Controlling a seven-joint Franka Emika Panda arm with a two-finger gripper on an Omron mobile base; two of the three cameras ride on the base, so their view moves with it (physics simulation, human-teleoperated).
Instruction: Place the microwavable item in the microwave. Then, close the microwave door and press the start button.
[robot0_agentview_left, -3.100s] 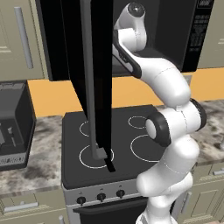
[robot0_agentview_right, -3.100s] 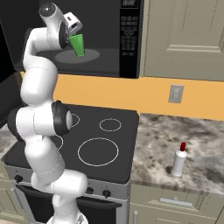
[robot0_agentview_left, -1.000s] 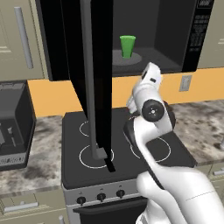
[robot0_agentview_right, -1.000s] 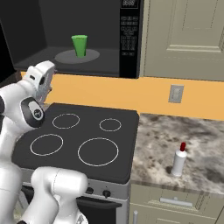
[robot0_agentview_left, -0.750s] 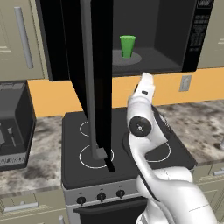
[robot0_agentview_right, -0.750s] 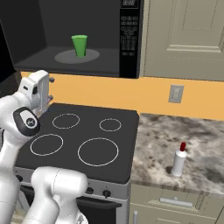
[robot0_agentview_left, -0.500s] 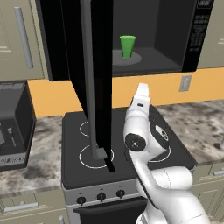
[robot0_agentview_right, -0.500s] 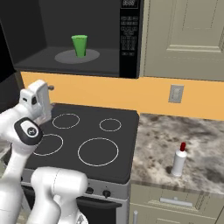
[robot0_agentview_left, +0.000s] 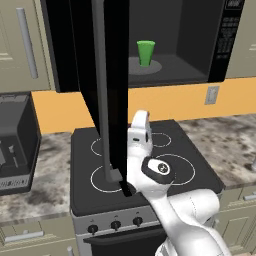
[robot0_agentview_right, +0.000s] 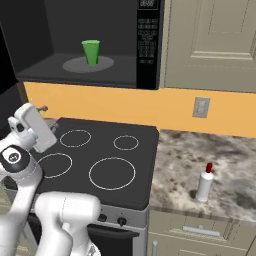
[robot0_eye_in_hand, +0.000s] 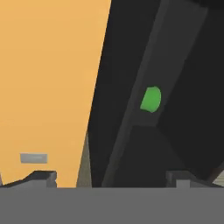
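To my left the microwave door (robot0_agentview_left: 107, 75) stands swung wide open, its long grey bar handle (robot0_agentview_left: 101, 90) facing out over the stove (robot0_agentview_left: 145, 165). My hand (robot0_eye_in_hand: 109, 177) hangs low above the stove just beside the door's edge, fingers spread wide and holding nothing. Up in the microwave (robot0_agentview_right: 75, 40) the green cup (robot0_agentview_right: 91, 52) stands upright on the grey turntable (robot0_agentview_right: 88, 64), well apart from my hand, and far to the right a white bottle with a red cap (robot0_agentview_right: 204, 182) stands on the counter (robot0_agentview_right: 220, 170).
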